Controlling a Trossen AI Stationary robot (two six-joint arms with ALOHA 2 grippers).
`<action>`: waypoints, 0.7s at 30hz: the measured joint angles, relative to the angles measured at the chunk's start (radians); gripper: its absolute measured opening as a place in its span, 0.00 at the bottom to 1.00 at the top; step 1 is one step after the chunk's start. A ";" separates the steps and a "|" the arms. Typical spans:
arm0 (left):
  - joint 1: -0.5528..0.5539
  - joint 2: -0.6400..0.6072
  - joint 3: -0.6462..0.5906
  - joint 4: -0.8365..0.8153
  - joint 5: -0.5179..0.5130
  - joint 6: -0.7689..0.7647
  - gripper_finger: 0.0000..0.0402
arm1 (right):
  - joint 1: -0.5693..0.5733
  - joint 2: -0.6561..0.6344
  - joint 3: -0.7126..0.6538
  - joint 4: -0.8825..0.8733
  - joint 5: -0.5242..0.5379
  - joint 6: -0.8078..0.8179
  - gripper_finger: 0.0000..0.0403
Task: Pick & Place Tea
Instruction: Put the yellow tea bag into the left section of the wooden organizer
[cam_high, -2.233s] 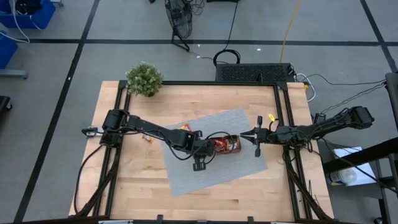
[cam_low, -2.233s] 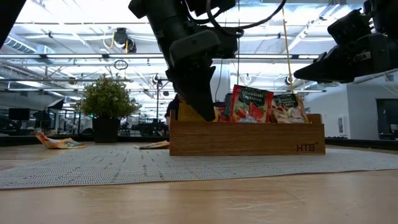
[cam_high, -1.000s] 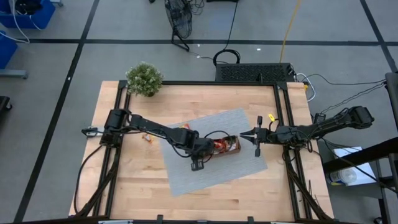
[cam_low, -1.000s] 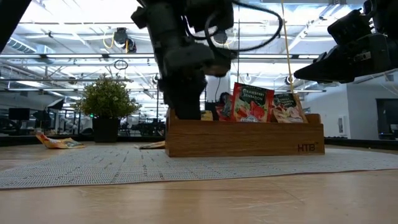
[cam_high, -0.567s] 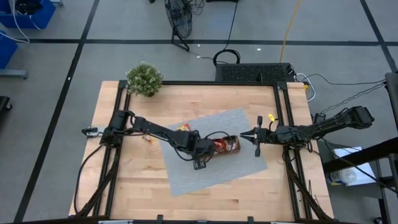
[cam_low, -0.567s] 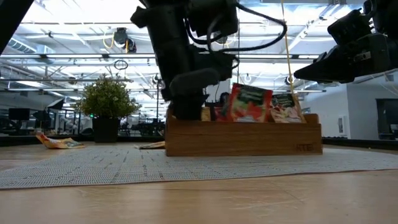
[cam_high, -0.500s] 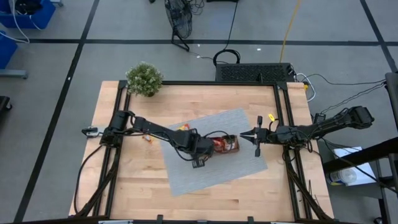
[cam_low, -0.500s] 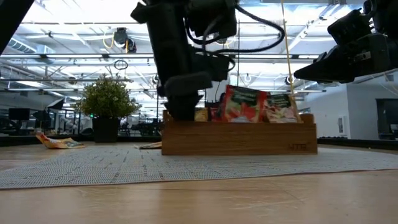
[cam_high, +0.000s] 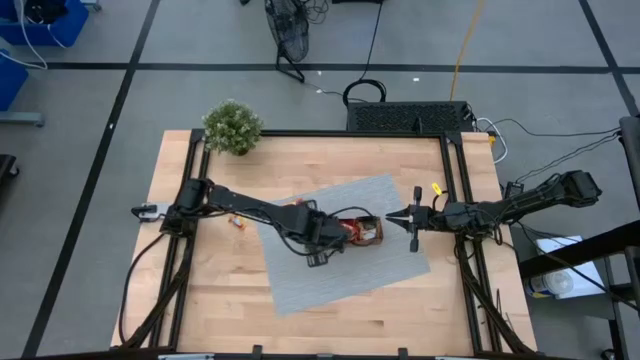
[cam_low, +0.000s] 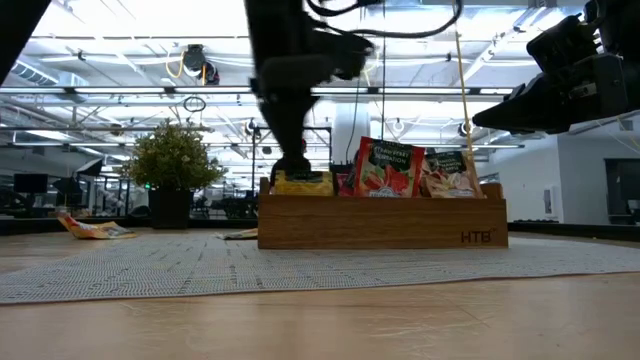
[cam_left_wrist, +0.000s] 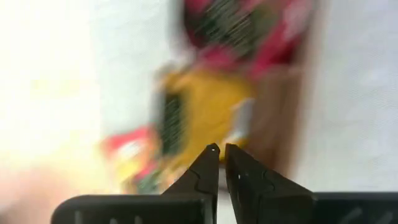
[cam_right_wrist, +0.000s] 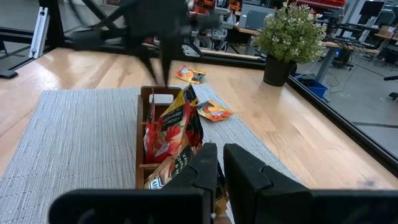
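Note:
The wooden tray (cam_high: 364, 232) (cam_low: 382, 223) (cam_right_wrist: 148, 144) rests flat on the grey mat, with red, yellow and brown tea sachets standing in it. My left gripper (cam_high: 330, 236) (cam_low: 292, 168) (cam_left_wrist: 221, 149) is shut and points down right over the yellow sachets (cam_low: 302, 184) (cam_left_wrist: 205, 118) in the tray's left end compartment. My right gripper (cam_high: 392, 217) (cam_right_wrist: 219, 152) is shut and hovers level just off the tray's right end. Loose sachets lie flat on the table (cam_high: 237, 222) (cam_low: 95, 229) and at the mat's edge (cam_high: 295, 205) (cam_right_wrist: 213, 112). My left gripper's shut fingertips (cam_low: 292, 172) stand from above at the top edge of the yellow sachets (cam_low: 302, 182) in the tray's left compartment. I cannot tell whether they touch the sachets or hang just clear.
A small potted plant (cam_high: 232, 127) (cam_low: 172, 165) (cam_right_wrist: 289, 31) stands at the table's far left corner. The grey mat (cam_high: 340, 280) lies askew across the table's middle. Black frame rails run along the table's left, right and far edges.
My left gripper, sunk low in the tray's left compartment a second ago, has come up and sideways and now stands at the sachets' tops. The tray has slid a little toward the table's left on the mat. A yellow sachet stays in the left compartment.

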 joint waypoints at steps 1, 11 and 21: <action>-0.005 -0.001 0.011 -0.055 -0.048 -0.021 0.09 | 0.000 0.000 0.000 0.000 0.000 0.001 0.04; 0.083 -0.252 -0.253 -0.233 -0.089 -0.387 0.10 | 0.000 0.000 0.000 -0.038 -0.001 0.008 0.04; 0.348 -0.729 -0.951 0.203 0.328 -0.584 0.41 | 0.000 0.000 0.000 -0.020 -0.031 0.026 0.04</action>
